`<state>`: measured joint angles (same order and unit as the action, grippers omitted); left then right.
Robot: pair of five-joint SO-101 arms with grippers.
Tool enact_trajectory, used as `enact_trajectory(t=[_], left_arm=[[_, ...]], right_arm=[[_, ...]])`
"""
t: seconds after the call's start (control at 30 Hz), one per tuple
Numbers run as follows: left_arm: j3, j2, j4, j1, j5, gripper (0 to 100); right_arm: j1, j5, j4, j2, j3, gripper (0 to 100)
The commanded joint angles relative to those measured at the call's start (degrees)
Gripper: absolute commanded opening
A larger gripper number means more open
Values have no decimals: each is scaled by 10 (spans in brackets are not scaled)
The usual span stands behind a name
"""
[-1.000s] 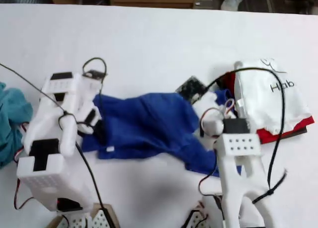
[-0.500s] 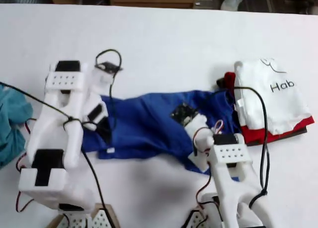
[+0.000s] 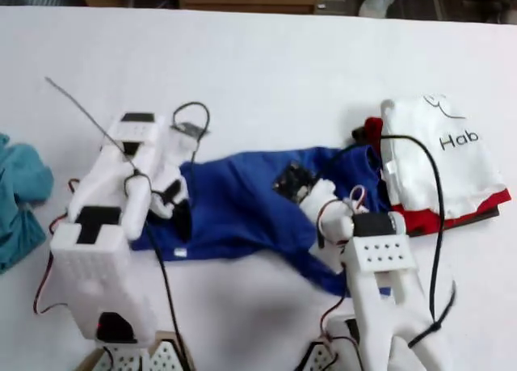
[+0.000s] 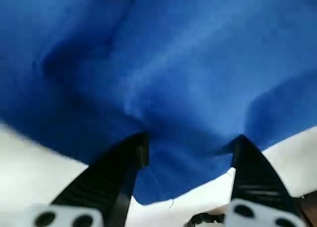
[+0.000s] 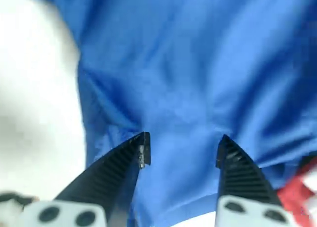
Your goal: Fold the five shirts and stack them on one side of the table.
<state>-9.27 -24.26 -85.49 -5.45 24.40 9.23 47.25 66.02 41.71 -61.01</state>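
At the far left edge of the table [image 3: 258,56] you have a teal shirt [image 3: 20,193] lying crumpled and unfolded, well apart from everything else. Next comes your left arm [image 3: 109,225], which leans over the left end of the blue shirt [image 3: 242,201]. In its wrist view the left gripper [image 4: 192,140] has its two black fingers [image 4: 124,167] spread wide apart, with the tips pressed down onto the blue cloth near its hem and the white tabletop showing just past that edge. The cloth is not pinched between them. The blue shirt itself lies spread across the middle of the table, rumpled and only loosely gathered, stretching from under the left arm to the stack on the right. One flap trails toward the near edge beside the right arm's base. Your right arm [image 3: 380,266] stands over the right part of this shirt. In its own wrist view the right gripper [image 5: 184,139] is also spread, both fingertips resting on blue fabric with bare cloth between them, and a sliver of red shows at one corner. Furthest right is the stack: a folded white shirt [image 3: 440,157] on top of a red shirt [image 3: 464,216], with a dark layer just showing beneath. The blue shirt's right end touches this stack.
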Motion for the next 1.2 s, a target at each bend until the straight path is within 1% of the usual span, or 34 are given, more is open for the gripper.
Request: enact_trajectory(t=[0.0, 0.2, 0.27, 0.4, 0.5, 0.53, 0.63, 0.77, 0.87, 0.97, 1.03, 1.1, 1.17], left_arm=[[17, -5, 7, 3, -4, 290], [19, -4, 3, -3, -4, 290], [31, -2, 3, -18, -4, 290], [84, -3, 2, -53, -3, 293], [109, -4, -6, -55, -2, 293], [115, -4, -11, -53, -2, 294], [122, -4, -15, -47, -4, 294], [124, -4, -15, -43, -4, 294], [122, -4, -15, -48, -4, 294], [119, -6, -18, -53, -4, 294], [123, -20, -19, -54, -4, 294], [124, -40, -19, -55, -4, 294], [124, -60, -19, -55, -4, 294]], right_arm=[[7, 5, -32, 24, 12, 223], [7, 5, -125, -25, -68, 223], [7, 6, -134, -41, -79, 223], [7, 10, -112, -45, -77, 223], [9, 14, -95, -30, -76, 225], [16, 26, -84, -24, -77, 225], [54, 53, -38, -2, -82, 225], [119, 55, 15, 15, -82, 225], [140, 57, 29, 24, -80, 225], [137, 84, 33, 47, -76, 224], [125, 91, 55, 75, -56, 224], [98, 92, 82, 111, -18, 224], [51, 107, 91, 149, 17, 223]])
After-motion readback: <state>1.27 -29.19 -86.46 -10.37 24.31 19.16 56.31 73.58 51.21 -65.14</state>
